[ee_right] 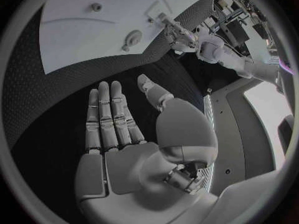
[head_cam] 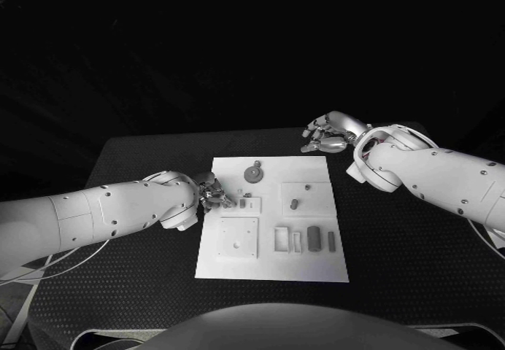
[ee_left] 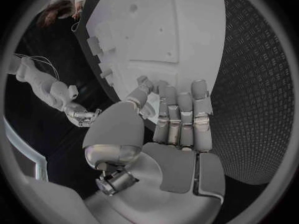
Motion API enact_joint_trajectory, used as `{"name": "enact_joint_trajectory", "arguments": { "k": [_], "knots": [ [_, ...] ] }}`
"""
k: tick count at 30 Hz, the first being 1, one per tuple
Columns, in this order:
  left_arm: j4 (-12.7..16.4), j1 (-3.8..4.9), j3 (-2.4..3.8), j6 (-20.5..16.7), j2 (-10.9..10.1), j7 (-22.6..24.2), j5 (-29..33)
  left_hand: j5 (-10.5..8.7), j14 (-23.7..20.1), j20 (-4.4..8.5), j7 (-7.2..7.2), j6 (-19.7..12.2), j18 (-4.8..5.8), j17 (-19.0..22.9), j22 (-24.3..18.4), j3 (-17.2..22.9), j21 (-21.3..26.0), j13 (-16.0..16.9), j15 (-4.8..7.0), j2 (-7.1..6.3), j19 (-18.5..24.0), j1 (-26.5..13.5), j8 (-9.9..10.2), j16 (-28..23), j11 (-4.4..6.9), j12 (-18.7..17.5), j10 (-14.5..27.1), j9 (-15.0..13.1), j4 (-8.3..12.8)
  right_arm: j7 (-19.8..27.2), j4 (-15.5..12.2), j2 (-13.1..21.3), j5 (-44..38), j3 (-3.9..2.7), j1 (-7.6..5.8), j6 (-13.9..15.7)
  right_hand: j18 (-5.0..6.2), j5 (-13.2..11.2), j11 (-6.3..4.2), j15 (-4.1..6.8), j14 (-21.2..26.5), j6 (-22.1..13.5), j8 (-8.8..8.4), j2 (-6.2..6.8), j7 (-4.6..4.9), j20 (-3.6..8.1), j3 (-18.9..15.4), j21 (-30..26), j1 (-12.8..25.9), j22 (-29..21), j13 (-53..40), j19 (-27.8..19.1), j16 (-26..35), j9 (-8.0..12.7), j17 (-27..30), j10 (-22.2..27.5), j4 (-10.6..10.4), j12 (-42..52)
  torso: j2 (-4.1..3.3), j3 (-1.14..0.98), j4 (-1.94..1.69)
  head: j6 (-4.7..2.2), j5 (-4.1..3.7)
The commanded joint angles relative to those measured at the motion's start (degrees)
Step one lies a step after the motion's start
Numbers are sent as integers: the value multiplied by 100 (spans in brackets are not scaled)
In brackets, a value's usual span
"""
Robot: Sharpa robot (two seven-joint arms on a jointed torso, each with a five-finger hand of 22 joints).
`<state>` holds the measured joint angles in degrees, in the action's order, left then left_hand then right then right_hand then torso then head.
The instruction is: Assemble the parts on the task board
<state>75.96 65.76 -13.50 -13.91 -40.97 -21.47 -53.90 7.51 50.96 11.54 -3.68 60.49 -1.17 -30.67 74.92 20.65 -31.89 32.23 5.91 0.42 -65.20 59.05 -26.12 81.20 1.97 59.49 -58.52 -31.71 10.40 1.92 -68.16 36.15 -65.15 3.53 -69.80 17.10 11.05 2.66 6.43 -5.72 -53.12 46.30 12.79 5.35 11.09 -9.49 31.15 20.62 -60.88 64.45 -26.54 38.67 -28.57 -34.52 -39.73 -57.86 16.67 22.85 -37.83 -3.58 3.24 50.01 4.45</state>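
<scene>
Black textured table (head_cam: 137,157): work surface. White rectangular task board (head_cam: 316,270), frame centre: small grey parts (head_cam: 314,235) lie ready in its recesses. My left hand (head_cam: 214,192), board's left edge: whether pinching anything, cannot tell. My right hand (head_cam: 328,135), upper right: spread, empty, parked clear.

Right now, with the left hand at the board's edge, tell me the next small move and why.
Probably close the left hand on the small part at its fingertips. That hand sits at the board's left edge with fingers curled by the part, though a grip cannot be confirmed. The right hand hovers open off the board's far corner, holding nothing, so it seems to be waiting.
</scene>
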Motion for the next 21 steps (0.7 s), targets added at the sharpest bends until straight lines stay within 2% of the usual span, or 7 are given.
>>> {"name": "enact_joint_trajectory", "arguments": {
  "k": [1, 21],
  "knots": [
    [16, 3, 10, -88, 12, 180, 72, 45, -51, -5, -22, -21, -152, 11, 108, 25, 25, -6, 4, 252, 20, 164, 13, 32, -11, 30, 50, -2, 71, 36, -1, -2, -9, -3, -2, -64, -67, 8, -1, -36, -9, 42, 30, -19, 11, -16, -37, -19, -16, 8, 10, -13, 33, 9, -9, 51, -1, 36, 1, 4, 3, -1, 2],
    [-39, 3, 19, -139, 17, 147, 25, 215, -40, -8, -17, -10, -148, 19, 108, 105, 13, -19, 2, 332, -2, 100, -17, 49, -8, 56, 42, -27, 279, 39, 1, 3, -9, -3, -2, -94, -64, 8, -1, -35, -12, 42, 31, -22, 11, -19, -41, -22, -10, 11, 20, -12, 41, 11, -17, 51, -1, 44, 2, 1, 3, -1, -4]
  ]
}}
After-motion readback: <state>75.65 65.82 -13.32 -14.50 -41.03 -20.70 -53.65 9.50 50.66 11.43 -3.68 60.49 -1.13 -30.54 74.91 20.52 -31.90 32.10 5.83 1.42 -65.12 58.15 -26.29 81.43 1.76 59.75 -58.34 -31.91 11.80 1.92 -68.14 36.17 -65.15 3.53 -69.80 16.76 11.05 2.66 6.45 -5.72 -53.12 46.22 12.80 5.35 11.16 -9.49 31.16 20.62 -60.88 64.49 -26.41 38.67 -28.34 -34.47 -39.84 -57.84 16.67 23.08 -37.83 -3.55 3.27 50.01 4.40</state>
